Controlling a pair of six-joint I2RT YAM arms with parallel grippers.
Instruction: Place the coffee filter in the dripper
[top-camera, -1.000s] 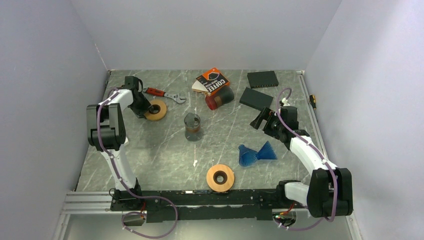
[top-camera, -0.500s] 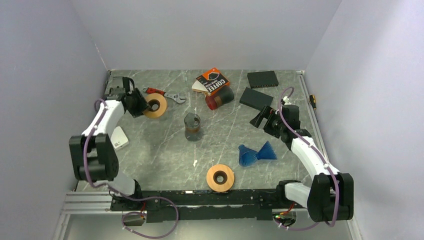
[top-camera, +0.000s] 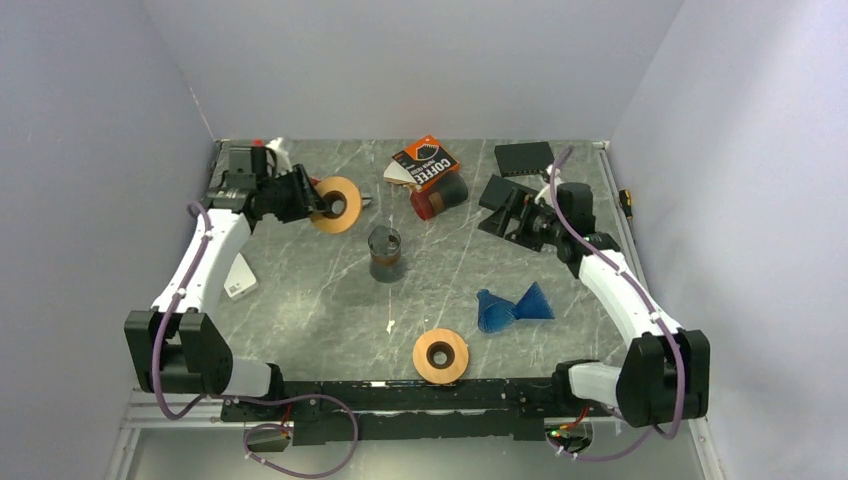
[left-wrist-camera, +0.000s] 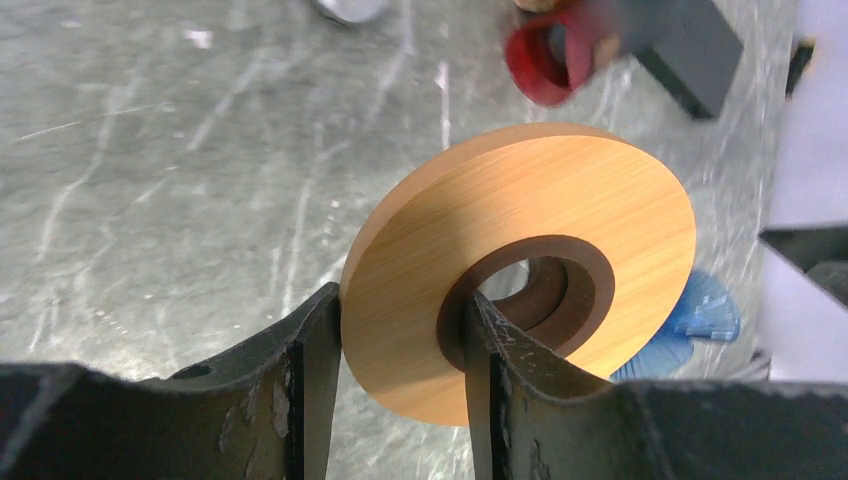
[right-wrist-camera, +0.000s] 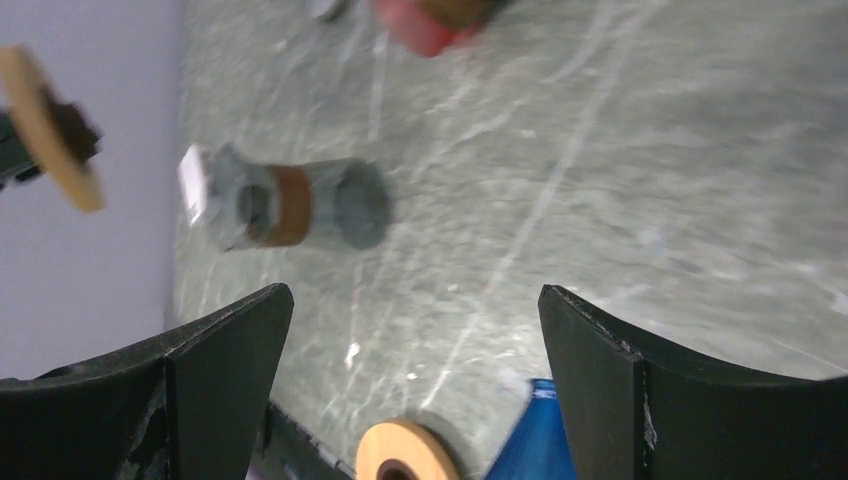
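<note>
Since half a second ago my left arm has lifted the wooden ring (left-wrist-camera: 520, 200) off the table and swung it from 10 o'clock toward 11, and my right arm has reached farther back toward 1 o'clock. My left gripper (left-wrist-camera: 402, 300) is pinching that ring on edge, one finger against the outer rim and the other through the dark centre hole. My right gripper (right-wrist-camera: 415, 295) hangs with its fingers spread wide, holding nothing, near the black box (top-camera: 524, 157).

At 12 o'clock lies the coffee filter pack (top-camera: 428, 160), with pale filter edges showing at its left end. A red cup (top-camera: 437, 198) lies on its side just beside the pack, its mouth facing my left wrist camera. Near the centre a glass jar (top-camera: 384, 253) with a brown collar stands upright. At 4 o'clock the blue cones (top-camera: 497, 310) lie touching each other; one may be the dripper, though I can't tell from this height. A second ring (top-camera: 440, 355) lies flat at 6 o'clock
</note>
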